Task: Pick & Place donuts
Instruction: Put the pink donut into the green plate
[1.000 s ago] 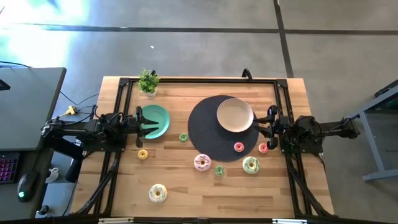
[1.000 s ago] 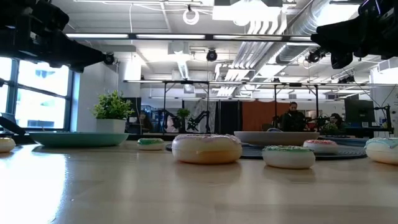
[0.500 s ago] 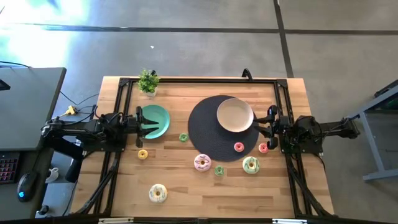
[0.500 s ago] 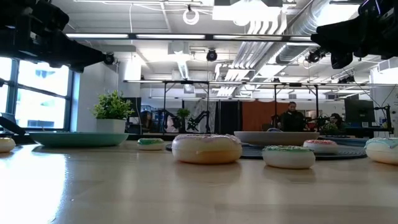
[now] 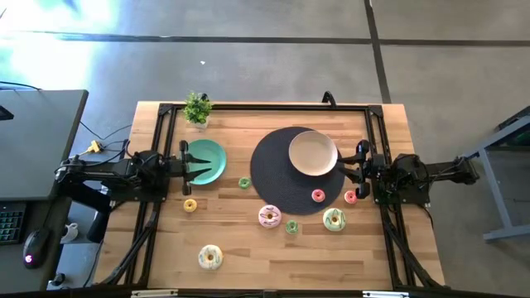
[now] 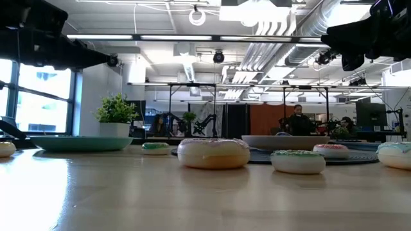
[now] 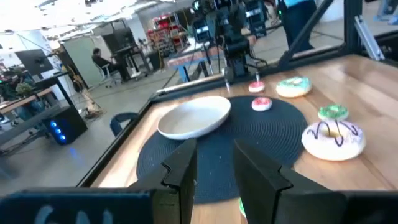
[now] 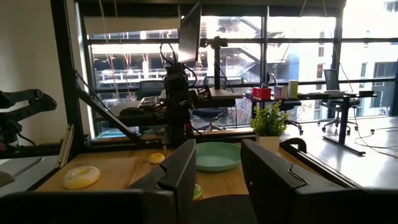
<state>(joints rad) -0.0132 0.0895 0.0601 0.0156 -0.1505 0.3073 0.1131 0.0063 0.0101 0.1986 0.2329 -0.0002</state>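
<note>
Donuts [image 5: 269,217]: eight from above, six at table level.

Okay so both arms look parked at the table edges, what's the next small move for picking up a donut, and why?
Probably the right tool should ease down and in toward the small red donut. It lies on bare wood just off the dark round mat, closest to that tool, and both tools are open with nothing in them. The left tool waits over the teal plate.
</note>
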